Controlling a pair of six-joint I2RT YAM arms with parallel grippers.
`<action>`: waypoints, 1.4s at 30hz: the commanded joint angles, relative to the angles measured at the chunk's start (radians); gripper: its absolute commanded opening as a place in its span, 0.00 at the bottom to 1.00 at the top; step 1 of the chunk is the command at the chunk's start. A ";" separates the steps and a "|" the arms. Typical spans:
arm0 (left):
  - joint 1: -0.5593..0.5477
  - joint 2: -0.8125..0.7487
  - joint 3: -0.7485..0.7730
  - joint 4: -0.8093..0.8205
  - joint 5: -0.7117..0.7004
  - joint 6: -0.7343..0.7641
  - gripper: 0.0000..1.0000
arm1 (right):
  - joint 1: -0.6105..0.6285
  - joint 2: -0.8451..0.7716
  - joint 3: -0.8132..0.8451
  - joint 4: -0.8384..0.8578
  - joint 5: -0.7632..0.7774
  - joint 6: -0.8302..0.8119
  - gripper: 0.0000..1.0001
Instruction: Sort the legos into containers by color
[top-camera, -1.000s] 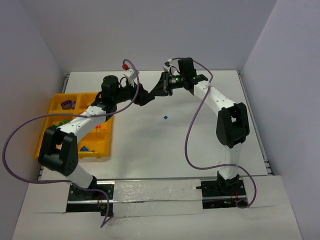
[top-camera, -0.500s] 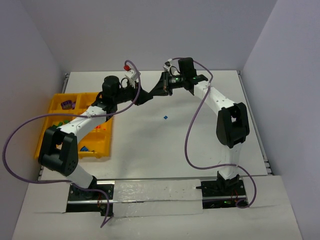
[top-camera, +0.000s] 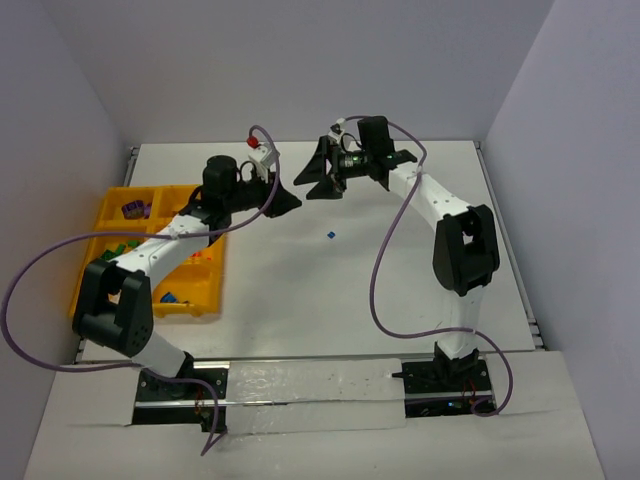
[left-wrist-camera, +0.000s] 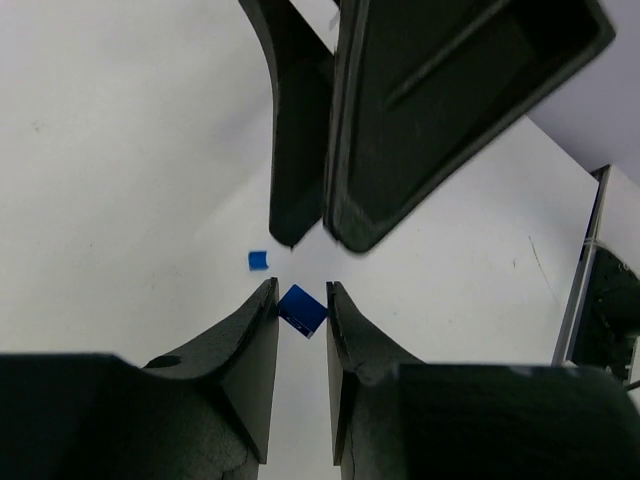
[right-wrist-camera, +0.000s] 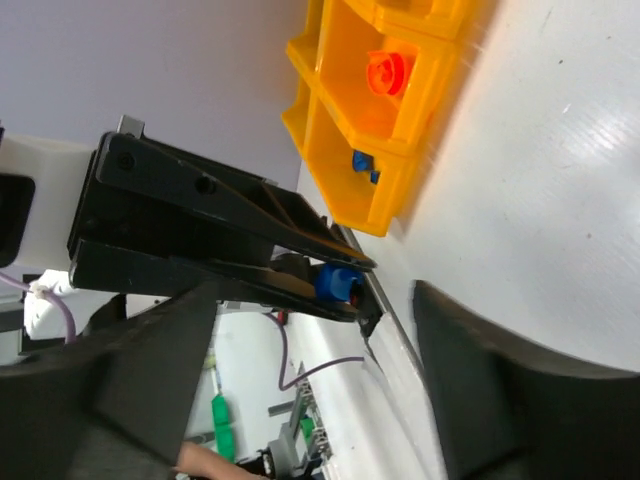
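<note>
A blue lego (left-wrist-camera: 301, 309) sits pinched between tips of the left gripper (left-wrist-camera: 301, 294)

Bright, even light; soft faint shadows

Left claw (top-camera: 290, 202) and spread right claw (top-camera: 306, 185) sit tip to tip, a blue lego (top-camera: 330, 235) lying loose nearby.

Yellow-orange tray (top-camera: 108, 200): flat on the bench (top-camera: 300, 300), left side. Separate bins hold purple legos (top-camera: 132, 209), green legos (top-camera: 121, 243), orange-red legos (top-camera: 200, 256) and blue legos (top-camera: 170, 297). Blue lego (left-wrist-camera: 302, 308): tilted, pinched between the left gripper (left-wrist-camera: 301, 296) fingers (left-wrist-camera: 250, 345). Second blue lego (left-wrist-camera: 258, 260): loose on the bench, mid-area.
</note>
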 joint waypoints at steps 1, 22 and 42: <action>0.032 -0.129 -0.043 -0.091 0.028 0.063 0.00 | -0.035 -0.061 0.001 -0.028 0.012 -0.065 0.91; 0.744 -0.397 0.014 -1.263 0.010 0.869 0.00 | -0.021 -0.216 -0.061 -0.327 0.598 -0.824 1.00; 0.836 -0.449 -0.202 -1.054 -0.341 0.826 0.19 | -0.041 -0.138 -0.135 -0.280 0.611 -0.814 1.00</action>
